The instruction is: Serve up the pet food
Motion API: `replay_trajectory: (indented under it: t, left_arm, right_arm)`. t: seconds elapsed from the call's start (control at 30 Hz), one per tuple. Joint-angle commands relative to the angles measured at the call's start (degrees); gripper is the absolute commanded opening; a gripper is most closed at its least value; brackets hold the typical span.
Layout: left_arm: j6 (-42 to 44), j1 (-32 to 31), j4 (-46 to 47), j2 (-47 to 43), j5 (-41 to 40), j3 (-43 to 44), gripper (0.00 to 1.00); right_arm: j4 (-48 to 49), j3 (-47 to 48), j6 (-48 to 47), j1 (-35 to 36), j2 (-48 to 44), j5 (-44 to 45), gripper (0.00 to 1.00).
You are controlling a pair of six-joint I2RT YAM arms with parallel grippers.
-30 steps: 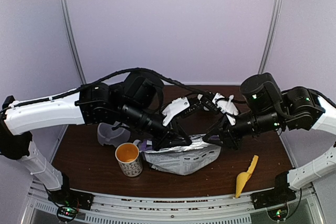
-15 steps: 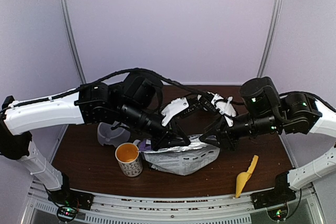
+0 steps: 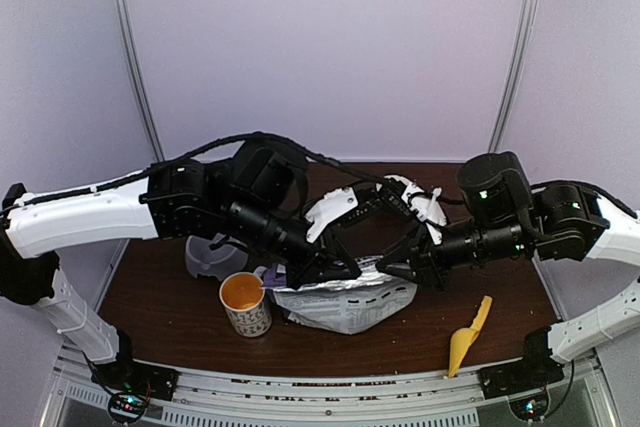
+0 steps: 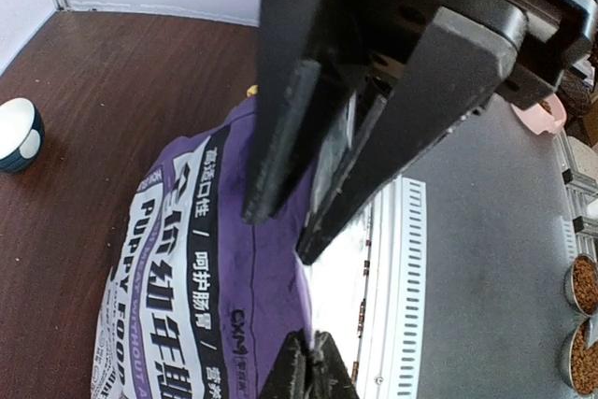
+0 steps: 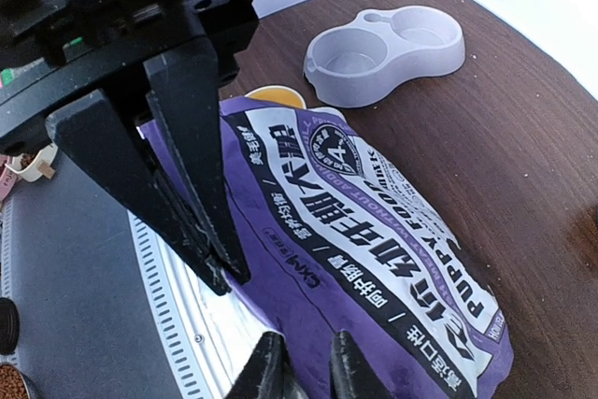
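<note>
Top view: the purple pet food bag lies on the table between mug and scoop, with the left gripper and right gripper at its silver top edge. Left wrist view: the left gripper is clamped on that edge of the pet food bag. Right wrist view: the right gripper is closing on the pet food bag too, and a grey double bowl sits beyond.

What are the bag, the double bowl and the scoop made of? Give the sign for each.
Bag: glossy printed plastic film, purple outside; the crinkled, mirror-like silver inside suggests a foil lining.
Double bowl: probably moulded plastic, pale grey; smooth, matte, with rounded rims.
Scoop: likely plastic, judging by its even yellow colour; too small to be sure.
</note>
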Motion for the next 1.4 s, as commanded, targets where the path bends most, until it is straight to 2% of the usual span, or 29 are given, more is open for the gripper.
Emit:
replay_trajectory:
  t: [0.0,0.07,0.2,0.23,0.3,0.43,0.7,0.8,0.97,1.07,1.13,1.27,1.37]
  left_arm:
    - [-2.5,0.0,9.1,-2.8,-2.2,0.1,0.03]
    - [-3.2,0.0,9.7,-3.5,-3.8,-0.6,0.1]
    - [-5.5,0.0,11.7,-7.2,-10.0,-3.5,0.5]
    - [-6.4,0.0,12.4,-8.7,-12.2,-4.8,0.57]
    - [-8.6,0.0,13.6,-12.1,-16.1,-8.0,0.65]
    - [-14.8,0.0,15.6,-20.4,-21.8,-15.9,0.71]
    - [-30.0,-2.3,19.8,-33.4,-27.1,-33.7,0.71]
    - [-31.3,-3.0,19.7,-35.6,-27.8,-36.9,0.71]
    - [-29.2,-3.1,17.8,-37.4,-28.2,-39.3,0.81]
    - [-26.4,-3.1,18.0,-37.0,-25.8,-39.2,0.84]
    - [-25.3,-3.1,18.0,-36.4,-25.5,-39.1,0.79]
    - [-23.3,-3.1,17.8,-34.4,-26.3,-37.7,0.41]
    - [-22.2,-3.1,17.7,-32.6,-27.2,-36.2,0.17]
  right_arm:
    - [-3.6,-3.3,-2.4,0.4,1.8,-2.2,0.04]
    - [-2.8,-3.9,-1.8,0.4,1.1,-1.4,0.0]
    - [0.5,-5.5,0.8,0.4,-2.0,1.5,0.0]
    - [1.4,-6.0,1.5,0.4,-2.8,2.1,0.0]
    - [3.0,-6.7,3.2,0.4,-4.3,3.5,0.0]
    - [3.2,-6.8,6.8,0.3,-5.6,7.3,0.0]
    - [4.6,-5.0,15.3,0.4,-5.1,9.2,0.0]
    - [5.1,-5.0,15.6,0.3,-4.9,8.7,0.0]
    - [5.6,-4.9,15.5,0.3,-4.9,8.2,0.0]
    - [5.4,-4.7,15.6,0.4,-4.5,8.1,0.0]
    - [5.3,-4.4,15.5,0.4,-4.2,7.9,0.0]
    - [5.2,-3.9,15.3,0.4,-3.7,7.0,0.0]
    - [4.5,-3.1,15.3,0.4,-3.1,5.0,0.0]
